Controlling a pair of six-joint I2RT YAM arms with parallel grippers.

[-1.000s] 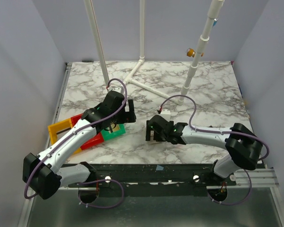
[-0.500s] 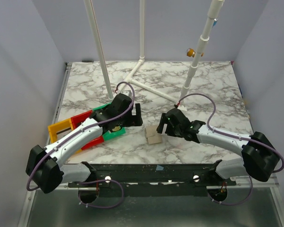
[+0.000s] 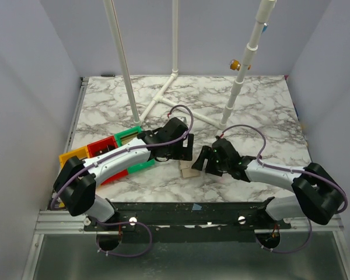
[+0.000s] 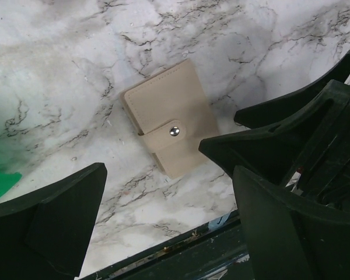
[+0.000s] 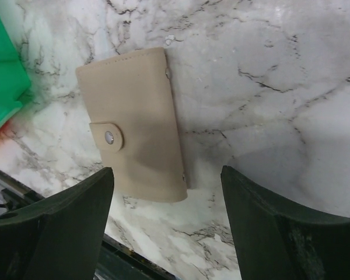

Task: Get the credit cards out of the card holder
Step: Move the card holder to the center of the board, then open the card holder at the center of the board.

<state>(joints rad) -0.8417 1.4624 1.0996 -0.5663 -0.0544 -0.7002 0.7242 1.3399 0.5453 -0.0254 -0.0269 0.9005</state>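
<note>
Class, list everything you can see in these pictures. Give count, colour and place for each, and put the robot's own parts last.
card holder: one, beige, snapped shut, flat on the table below both claws
credit cards: none visible
bins: three, yellow, red and green, near-left of table, partly under the left arm
pipe frame: one, white, back of table
table: one, grey-veined white marble
arms: two, white and black with purple cables, reaching in from the near edge
left claw: one, black, open, over the holder
right claw: one, black, open, over the holder
</note>
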